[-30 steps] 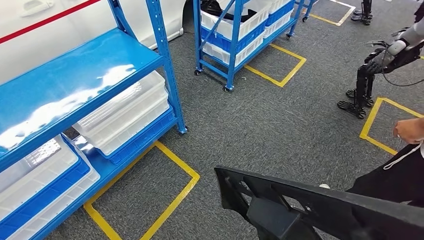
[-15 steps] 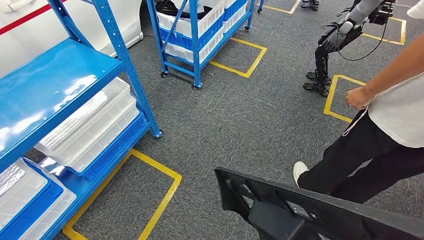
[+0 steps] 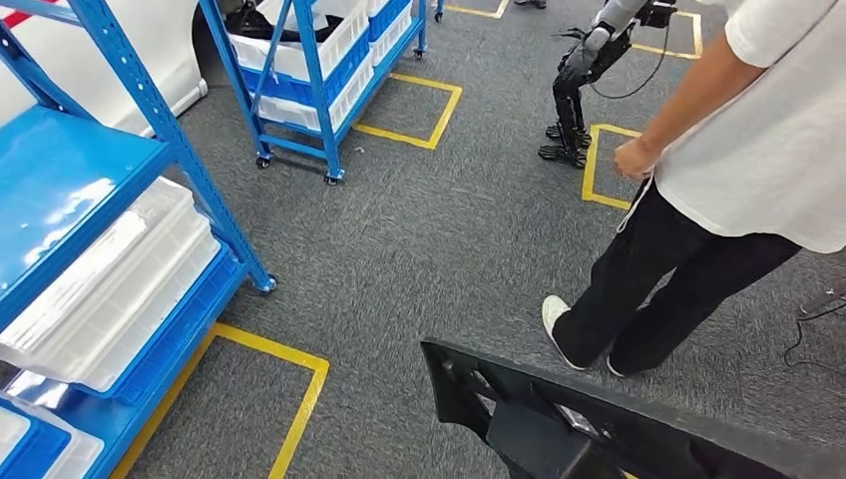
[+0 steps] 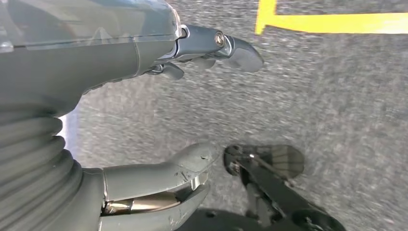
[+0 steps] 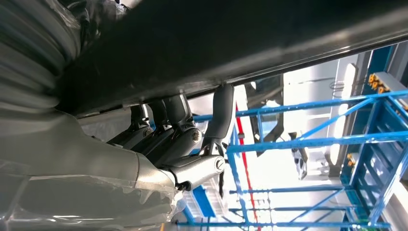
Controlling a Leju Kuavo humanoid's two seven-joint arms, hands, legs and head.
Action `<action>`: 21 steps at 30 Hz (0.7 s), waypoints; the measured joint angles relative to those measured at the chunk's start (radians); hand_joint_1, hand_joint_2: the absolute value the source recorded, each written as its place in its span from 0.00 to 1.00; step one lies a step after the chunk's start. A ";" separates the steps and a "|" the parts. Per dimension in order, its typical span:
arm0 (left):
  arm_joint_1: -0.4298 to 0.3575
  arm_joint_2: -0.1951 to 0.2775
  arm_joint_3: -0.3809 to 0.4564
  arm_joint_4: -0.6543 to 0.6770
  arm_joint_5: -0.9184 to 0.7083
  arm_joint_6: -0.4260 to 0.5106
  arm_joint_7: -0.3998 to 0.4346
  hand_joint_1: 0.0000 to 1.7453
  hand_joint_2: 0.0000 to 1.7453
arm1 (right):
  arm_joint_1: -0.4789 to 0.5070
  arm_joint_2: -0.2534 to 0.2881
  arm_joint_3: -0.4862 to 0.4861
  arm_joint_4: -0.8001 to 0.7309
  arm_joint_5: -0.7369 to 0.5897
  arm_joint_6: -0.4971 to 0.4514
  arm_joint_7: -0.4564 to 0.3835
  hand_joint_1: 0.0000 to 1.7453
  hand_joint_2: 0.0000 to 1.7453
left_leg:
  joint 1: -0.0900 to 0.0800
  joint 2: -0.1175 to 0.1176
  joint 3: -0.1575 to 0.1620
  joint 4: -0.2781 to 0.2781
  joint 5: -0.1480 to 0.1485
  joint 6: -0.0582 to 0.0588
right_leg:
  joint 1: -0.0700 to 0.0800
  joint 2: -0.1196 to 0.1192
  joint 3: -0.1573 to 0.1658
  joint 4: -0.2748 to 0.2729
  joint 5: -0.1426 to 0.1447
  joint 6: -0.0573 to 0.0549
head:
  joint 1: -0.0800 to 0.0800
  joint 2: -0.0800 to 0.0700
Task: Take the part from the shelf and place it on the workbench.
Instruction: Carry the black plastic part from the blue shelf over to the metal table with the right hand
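The right hand (image 5: pixel 178 144) grips the long black ribbed plastic part (image 3: pixel 638 419) at six o'clock; the left hand (image 4: pixel 159 120) hangs open-fingered, holding nothing. The carry step seems in hand; next comes finding the surface.

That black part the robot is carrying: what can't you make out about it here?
- Black part, head view: its near end and underside run off the picture's edge.
- Right hand, right wrist view: fingers reach up against the part; contact lost in shadow.
- Left hand, left wrist view: blurred carpet beyond.

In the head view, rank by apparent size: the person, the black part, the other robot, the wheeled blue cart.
1. Person, nearby.
2. Black part, closest and cut off by the frame, so this rank is unsure.
3. Wheeled blue cart, also cut off.
4. Other robot, farthest.
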 joint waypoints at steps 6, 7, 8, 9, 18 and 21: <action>0.005 0.001 0.011 0.000 -0.013 0.003 -0.014 0.00 1.00 | 0.014 0.025 -0.048 -0.003 0.019 0.061 0.000 1.00 1.00 | -0.010 0.088 -0.006 -0.013 0.017 0.035 | 0.005 -0.119 -0.103 0.217 -0.122 0.016 | 0.001 0.000; 0.006 0.001 0.012 0.000 -0.015 0.003 -0.016 0.00 1.00 | 0.017 0.030 -0.055 -0.003 0.020 0.069 0.000 1.00 1.00 | -0.013 0.104 -0.008 -0.013 0.017 0.036 | 0.005 -0.123 -0.120 0.261 -0.136 0.016 | 0.001 0.000; 0.006 0.001 0.012 0.000 -0.017 0.003 -0.017 0.00 1.00 | 0.021 0.034 -0.062 -0.003 0.020 0.075 0.000 1.00 1.00 | -0.016 0.119 -0.008 -0.013 0.017 0.036 | 0.006 -0.126 -0.119 0.271 -0.132 0.014 | 0.001 0.000; 0.006 0.001 0.012 0.000 -0.019 0.003 -0.018 0.00 1.00 | 0.024 0.037 -0.067 -0.004 0.019 0.078 0.000 1.00 1.00 | -0.018 0.132 -0.008 -0.013 0.017 0.036 | 0.007 -0.129 -0.097 0.237 -0.110 0.010 | 0.001 0.000; -0.001 -0.003 0.012 0.000 -0.025 0.002 -0.026 0.00 1.00 | 0.045 0.068 -0.102 -0.019 0.024 0.097 0.000 1.00 1.00 | -0.024 0.163 -0.006 0.011 -0.014 0.010 | 0.022 -0.156 0.046 -0.043 -0.011 -0.044 | 0.001 0.000; 0.003 -0.003 0.013 0.000 -0.029 0.001 -0.025 0.00 1.00 | 0.047 0.078 -0.107 -0.019 0.027 0.103 0.000 1.00 1.00 | -0.016 0.091 -0.080 0.179 -0.108 0.001 | 0.019 -0.126 0.044 -0.050 -0.002 -0.052 | 0.001 0.000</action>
